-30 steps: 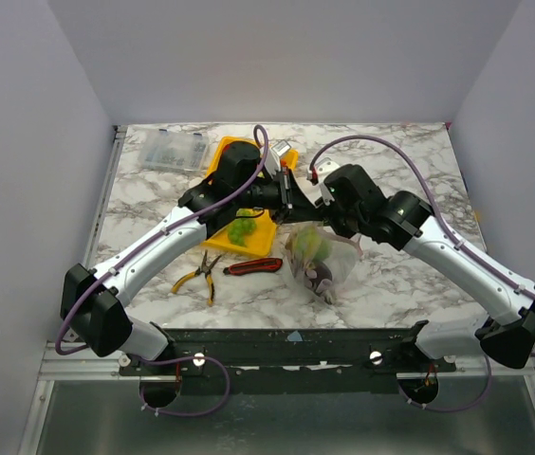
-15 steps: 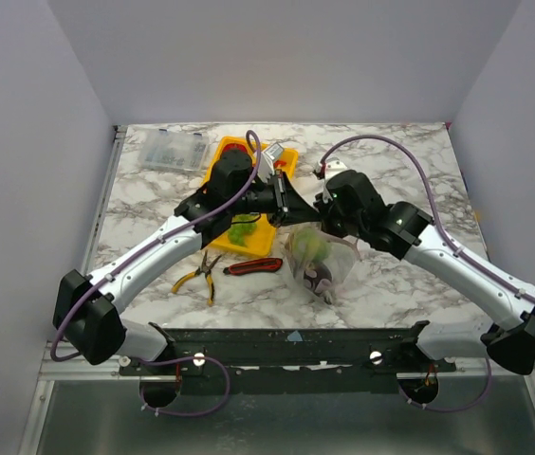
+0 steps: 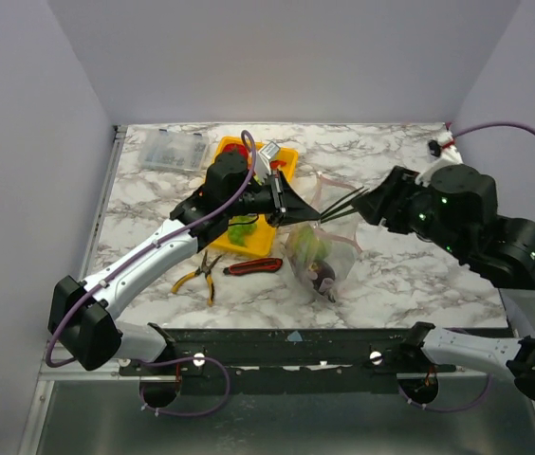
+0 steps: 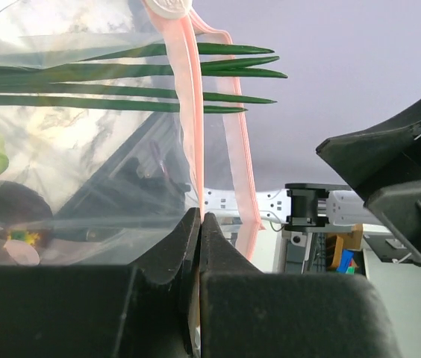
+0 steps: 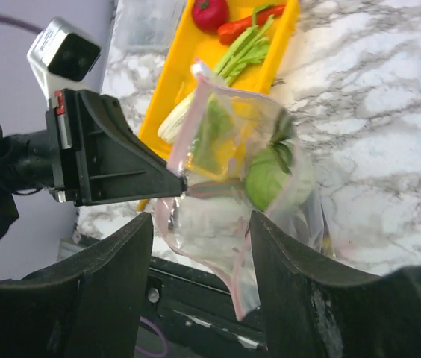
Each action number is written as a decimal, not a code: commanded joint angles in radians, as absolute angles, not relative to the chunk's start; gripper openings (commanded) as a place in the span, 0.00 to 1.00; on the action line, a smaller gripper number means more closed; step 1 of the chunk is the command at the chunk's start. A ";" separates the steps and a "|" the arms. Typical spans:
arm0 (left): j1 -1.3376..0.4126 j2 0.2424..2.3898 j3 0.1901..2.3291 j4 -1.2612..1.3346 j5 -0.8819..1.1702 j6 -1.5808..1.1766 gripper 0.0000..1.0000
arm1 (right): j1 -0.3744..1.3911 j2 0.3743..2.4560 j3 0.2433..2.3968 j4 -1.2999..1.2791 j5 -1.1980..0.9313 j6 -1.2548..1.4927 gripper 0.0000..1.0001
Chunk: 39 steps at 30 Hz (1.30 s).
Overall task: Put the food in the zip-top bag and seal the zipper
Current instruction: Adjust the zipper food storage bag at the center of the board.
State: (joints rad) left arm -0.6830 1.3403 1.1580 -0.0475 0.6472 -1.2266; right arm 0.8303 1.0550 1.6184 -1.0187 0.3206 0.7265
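The left arm reaches from its near-left base diagonally to mid-table, its left gripper (image 4: pixel 199 220) pinched tight on the zipper (image 4: pixel 190 112), holding the zip-top bag (image 3: pixel 343 261) up by its mouth beside the yellow tray (image 5: pixel 188 60). The right arm is raised and bent off to the right, its right gripper (image 5: pixel 199 218) spread wide above the bag, gripping nothing. Inside the bag lie a cabbage (image 5: pixel 266 175) and an eggplant (image 3: pixel 322 278), with leek leaves (image 4: pixel 121 71) poking past the mouth.

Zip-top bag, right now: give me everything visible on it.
Clear, floppy plastic bag with a pink zipper strip along its mouth, unsealed, the two strips apart. The left gripper pinches one strip and holds it up beside the yellow tray. Inside: a green cabbage, a purple eggplant; thin green leaves poke out of the mouth.
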 commanded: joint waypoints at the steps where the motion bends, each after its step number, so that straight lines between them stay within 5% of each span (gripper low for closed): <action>1: -0.690 1.332 1.185 -0.041 0.639 -1.220 0.00 | 0.832 1.019 1.568 -1.191 0.423 0.907 0.59; 12: -0.689 1.336 1.203 -0.064 0.637 -1.213 0.00 | 0.833 1.042 1.423 -1.087 0.448 0.897 0.52; 14: -0.690 1.333 1.204 -0.070 0.635 -1.210 0.00 | 0.833 1.044 1.408 -1.071 0.524 0.898 0.41; 18: -0.690 1.338 1.211 -0.077 0.635 -1.210 0.00 | 0.833 1.027 1.366 -0.908 0.609 0.744 0.02; 27: -0.665 1.429 1.503 -0.204 0.601 -1.192 0.00 | 0.833 1.100 1.600 -0.674 0.598 0.260 0.00; 35: -0.620 1.448 1.109 -0.107 0.584 -1.162 0.00 | 0.833 0.797 0.848 -0.348 0.526 0.438 0.00; 39: -0.592 1.472 1.093 -0.062 0.647 -1.179 0.00 | 0.833 0.813 0.897 -0.378 0.566 0.427 0.00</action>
